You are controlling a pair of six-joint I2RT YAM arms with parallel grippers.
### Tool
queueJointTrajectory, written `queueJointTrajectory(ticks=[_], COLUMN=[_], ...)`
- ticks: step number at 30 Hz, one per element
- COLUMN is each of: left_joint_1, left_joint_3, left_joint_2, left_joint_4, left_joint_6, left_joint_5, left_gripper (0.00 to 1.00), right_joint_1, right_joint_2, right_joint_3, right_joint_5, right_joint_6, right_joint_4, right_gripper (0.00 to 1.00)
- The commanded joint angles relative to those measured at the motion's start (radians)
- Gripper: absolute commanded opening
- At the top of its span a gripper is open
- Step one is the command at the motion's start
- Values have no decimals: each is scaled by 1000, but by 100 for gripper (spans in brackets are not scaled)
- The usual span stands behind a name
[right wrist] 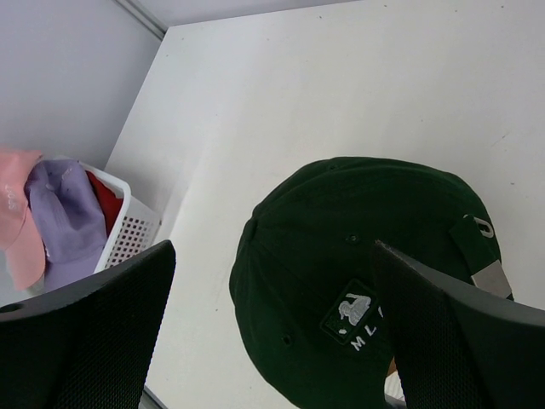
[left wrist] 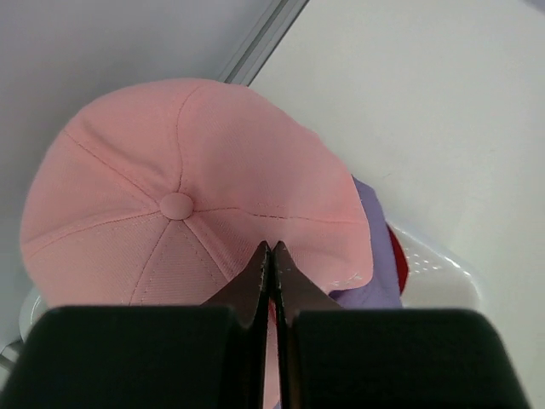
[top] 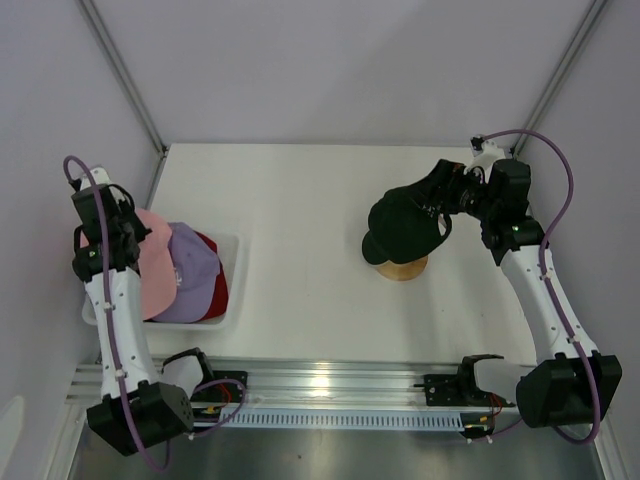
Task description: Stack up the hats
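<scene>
The left jaws are clenched tip to tip on the crown of the pink cap (left wrist: 170, 187); I cannot tell whether fabric is pinched between them. That cap lies over the lavender cap (top: 190, 270) and red cap (top: 215, 285) in the white basket (top: 234, 250). The right jaws stand released, spread wide over the dark cap (right wrist: 341, 256) on the wooden stand (top: 402, 268), well right of the basket on the tabletop (top: 300, 200).

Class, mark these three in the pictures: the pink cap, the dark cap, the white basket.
pink cap (left wrist: 176, 205), left wrist view, on its top button.
dark cap (right wrist: 341, 213), right wrist view, on its crown.
white basket (right wrist: 132, 228), right wrist view, on its mesh wall.
</scene>
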Motion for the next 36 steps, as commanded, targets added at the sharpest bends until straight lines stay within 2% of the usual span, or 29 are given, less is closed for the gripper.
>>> queueJointTrajectory(ticks=[1,8,11,12,16,17,23,27,29,32,36], left_joint_1=[9,-38,-159,-232,-428,-498,-745,-836,-879,-949,-1044], left_joint_3=[100,250,296,302,319,318,322,385,426,523,684], left_joint_2=[-85,-148,-145,-142,-101,-69,108,288,344,447,571], left_joint_4=[-28,-106,-126,-121,-62,-25,167,343,375,402,345], left_joint_6=[-3,11,15,15,9,9,-6,10,23,92,245], left_joint_5=[119,381,404,412,467,466,434,519,561,546,397], left_gripper=[1,1,1,1,1,1,1,1,1,1,1], right_joint_1=[4,6,4,4,3,0,-38,-123,-167,-187,-190], right_joint_2=[-31,-42,-51,-54,-77,-92,-142,-181,-197,-227,-257], right_joint_3=[32,33,41,44,61,59,49,24,4,-28,-46], right_joint_5=[23,49,60,60,47,35,33,38,15,-2,11], right_joint_6=[0,28,40,43,80,92,214,293,332,359,376], right_joint_4=[20,27,38,38,33,43,24,-40,-60,-69,-86], right_gripper=[99,99,99,99,99,99,100,100,100,99,100])
